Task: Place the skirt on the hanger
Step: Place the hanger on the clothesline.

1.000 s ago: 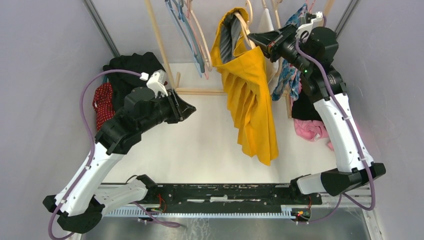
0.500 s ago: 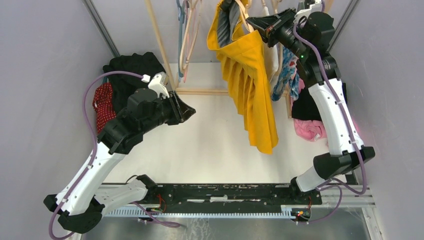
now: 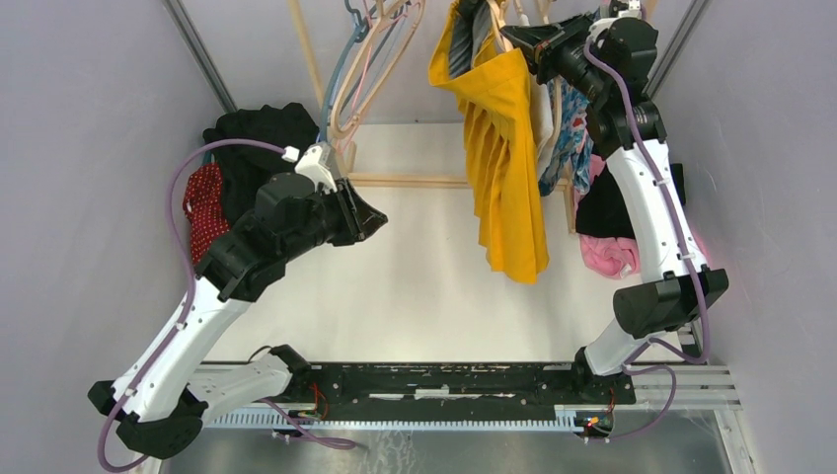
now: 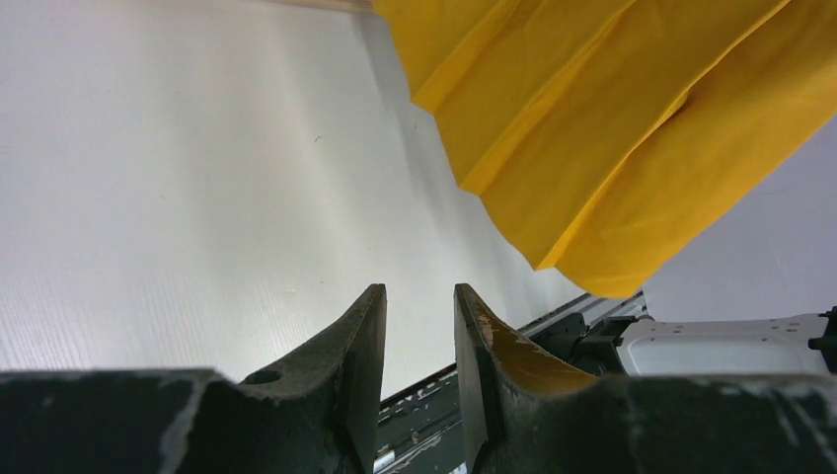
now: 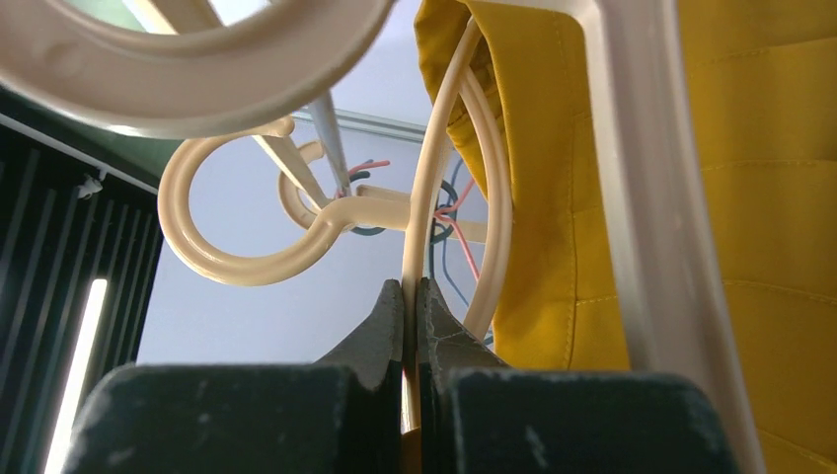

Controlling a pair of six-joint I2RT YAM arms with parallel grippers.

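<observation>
The right arm has reached further back over the last second. It has carried the hanger (image 3: 488, 22) and the yellow skirt (image 3: 508, 168) from the upper middle of the overhead frame to its very top edge, and the hem now sits higher in the picture than it did. The empty hangers (image 3: 365, 69) at upper left have swung out at a slant. The left arm has not budged.

To my eye the skirt is already draped on its hanger, and what remains is hooking it onto the wooden rack (image 3: 405, 181).

The right end effector (image 5: 410, 286) is pinched tight on the hanger's thin cream wire (image 5: 434, 178), with yellow cloth (image 5: 750, 197) just beside it. The left end effector (image 4: 419, 296) stands partly open with nothing between its fingers, well above the table (image 3: 415, 286) at centre left, and the hem (image 4: 592, 128) hangs in its upper right view.

The skirt hangs lengthwise, waistband up at the hanger and hem pointing down toward the table. In the overhead view its long axis runs from top centre down to mid-frame, pleats following it.
</observation>
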